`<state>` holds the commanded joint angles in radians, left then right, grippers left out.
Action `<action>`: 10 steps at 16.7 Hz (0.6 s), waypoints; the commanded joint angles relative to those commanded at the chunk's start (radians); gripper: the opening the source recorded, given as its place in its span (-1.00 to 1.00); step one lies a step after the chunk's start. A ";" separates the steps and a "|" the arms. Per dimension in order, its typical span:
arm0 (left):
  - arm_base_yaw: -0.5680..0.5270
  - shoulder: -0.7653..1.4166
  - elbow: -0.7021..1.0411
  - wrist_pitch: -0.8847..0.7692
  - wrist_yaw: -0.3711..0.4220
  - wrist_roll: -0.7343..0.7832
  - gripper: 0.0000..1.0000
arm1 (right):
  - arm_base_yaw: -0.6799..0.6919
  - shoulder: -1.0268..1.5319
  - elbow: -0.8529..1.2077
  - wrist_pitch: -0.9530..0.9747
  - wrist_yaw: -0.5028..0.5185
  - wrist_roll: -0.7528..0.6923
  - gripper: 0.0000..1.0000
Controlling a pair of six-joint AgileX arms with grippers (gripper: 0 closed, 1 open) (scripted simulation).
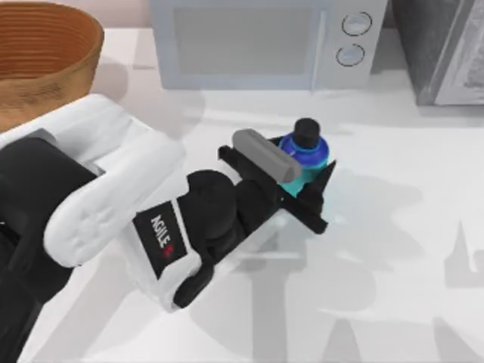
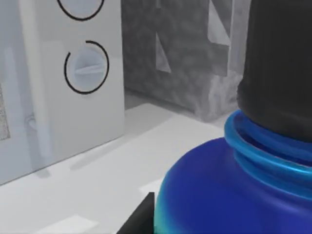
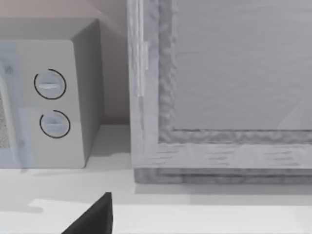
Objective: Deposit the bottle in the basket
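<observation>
The turquoise bottle (image 1: 304,156) with its round black cap stands upright in the middle of the table, in front of the microwave. My left gripper (image 1: 308,175) reaches in from the left and is shut on the bottle, one black finger tight against each side of the body. The left wrist view looks at the bottle (image 2: 229,195) from very close: blue shoulder, ringed neck and black cap. The golden-brown woven basket (image 1: 76,57) sits at the far left corner, behind the left arm. A black part of my right gripper (image 3: 92,219) shows at the edge of the right wrist view.
A white microwave (image 1: 257,41) with two round dials stands along the back edge, just behind the bottle. A grey textured box (image 1: 446,49) fills the back right corner. Bare white table lies to the bottle's right and front.
</observation>
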<state>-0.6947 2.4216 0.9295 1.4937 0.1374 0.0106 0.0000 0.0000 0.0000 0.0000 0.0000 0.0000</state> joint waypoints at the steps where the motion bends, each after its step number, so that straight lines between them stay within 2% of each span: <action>1: 0.001 -0.008 0.007 -0.010 0.010 0.001 -1.00 | 0.000 0.000 0.000 0.000 0.000 0.000 1.00; 3: 0.013 -0.042 0.039 -0.062 0.062 0.007 -1.00 | 0.000 0.000 0.000 0.000 0.000 0.000 1.00; 5: 0.039 -0.086 0.091 -0.157 0.154 0.013 -1.00 | 0.000 0.000 0.000 0.000 0.000 0.000 1.00; 10: 0.179 -0.216 0.267 -0.492 0.484 0.021 -1.00 | 0.000 0.000 0.000 0.000 0.000 0.000 1.00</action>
<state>-0.5160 2.2054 1.1968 1.0015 0.6215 0.0316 0.0000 0.0000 0.0000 0.0000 0.0000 0.0000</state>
